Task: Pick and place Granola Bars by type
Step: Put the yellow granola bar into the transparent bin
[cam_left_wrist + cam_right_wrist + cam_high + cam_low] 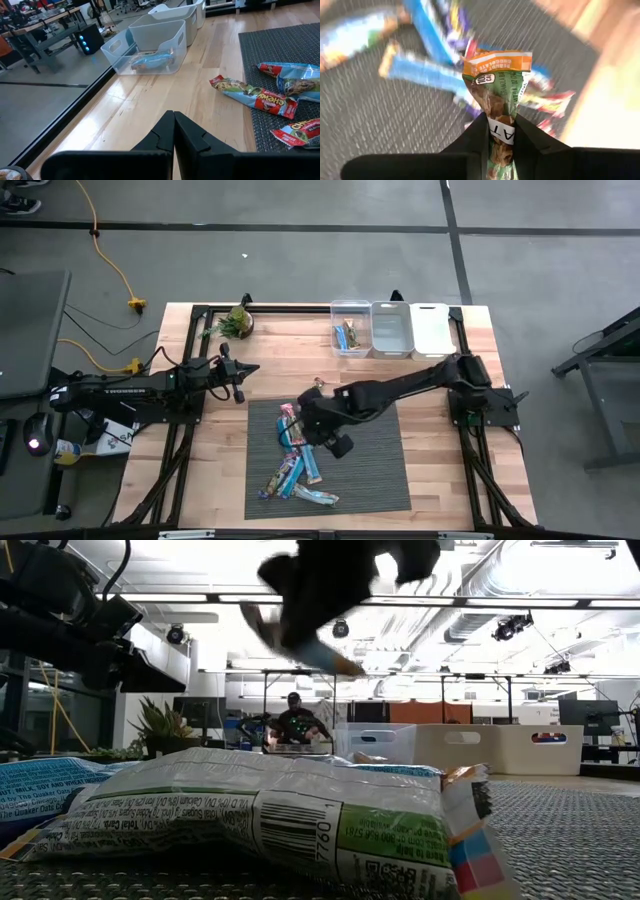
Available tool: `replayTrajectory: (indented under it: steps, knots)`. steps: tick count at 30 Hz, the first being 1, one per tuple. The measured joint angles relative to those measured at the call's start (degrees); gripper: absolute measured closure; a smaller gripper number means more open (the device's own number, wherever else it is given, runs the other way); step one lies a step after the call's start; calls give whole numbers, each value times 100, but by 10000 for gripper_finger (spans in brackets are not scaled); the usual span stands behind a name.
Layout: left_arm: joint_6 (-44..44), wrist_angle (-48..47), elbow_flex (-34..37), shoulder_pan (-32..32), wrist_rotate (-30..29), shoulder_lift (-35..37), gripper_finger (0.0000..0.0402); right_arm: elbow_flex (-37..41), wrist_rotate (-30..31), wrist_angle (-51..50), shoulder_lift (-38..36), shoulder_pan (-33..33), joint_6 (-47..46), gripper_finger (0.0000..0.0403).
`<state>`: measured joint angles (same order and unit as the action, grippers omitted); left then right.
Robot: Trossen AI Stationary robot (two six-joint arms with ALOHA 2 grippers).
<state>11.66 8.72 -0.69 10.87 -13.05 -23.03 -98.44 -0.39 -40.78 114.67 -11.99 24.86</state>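
Several granola bars in blue, red and green wrappers lie in a loose pile on the dark mat. My right gripper hangs above the mat's far left part, shut on a bar with a green and orange wrapper. The low view shows that bar high over the pile. My left gripper stays shut and empty over the bare wood at the table's left. A blue bar lies in the clear bin. My right gripper pinches the green and orange bar between its two fingers near the middle of the wrapper. The fingers come slanting down from above. The bar's orange end sticks out past the fingertips, and the whole bar is lifted clear of the mat.
Three bins stand in a row at the far edge: clear, then grey, then white. A small potted plant sits at the far left. Two red bars lie at the mat's edge.
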Motion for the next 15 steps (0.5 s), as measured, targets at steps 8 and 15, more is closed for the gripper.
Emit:
replayTrajectory:
  steps: [8, 15]
  knots:
    - [0, 10, 0, 0, -1, 2, 401, -5, 58, 1067, -803, 35, -971, 350]
    - [0, 10, 0, -2, 1, 2, 401, -8, 52, 2240, -1394, 151, -2038, 350]
